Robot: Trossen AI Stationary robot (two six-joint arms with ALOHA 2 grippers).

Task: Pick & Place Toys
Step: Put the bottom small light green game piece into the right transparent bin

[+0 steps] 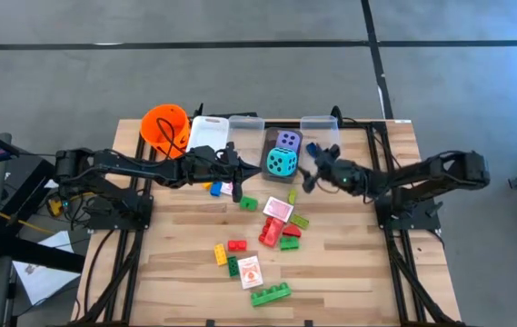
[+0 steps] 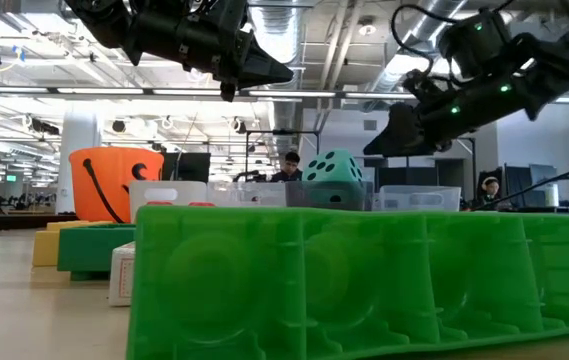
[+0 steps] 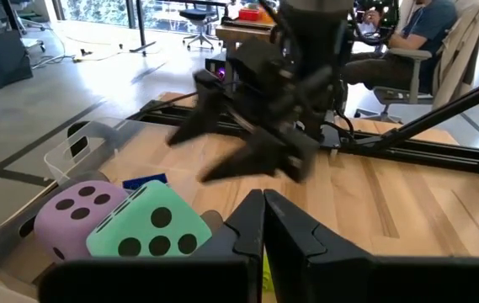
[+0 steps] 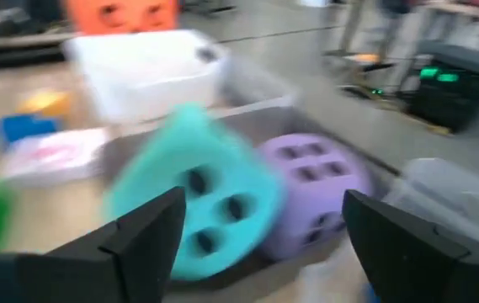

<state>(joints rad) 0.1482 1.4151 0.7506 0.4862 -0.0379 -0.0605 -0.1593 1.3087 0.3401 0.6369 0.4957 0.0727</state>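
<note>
Teal soft die (image 1: 283, 163), black pips.

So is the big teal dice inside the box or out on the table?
Inside. The teal die sits in the middle grey bin, next to the purple die. The right gripper hovers beside it, fingers open and empty.

Teal die (image 1: 282, 163) with black pips beside purple die (image 1: 288, 140) with dark pips; orange bucket (image 1: 164, 126) with black markings; pink-white cards (image 1: 277, 208); green brick (image 1: 271, 293); red brick (image 1: 271, 231); yellow brick (image 1: 220, 254)
</note>
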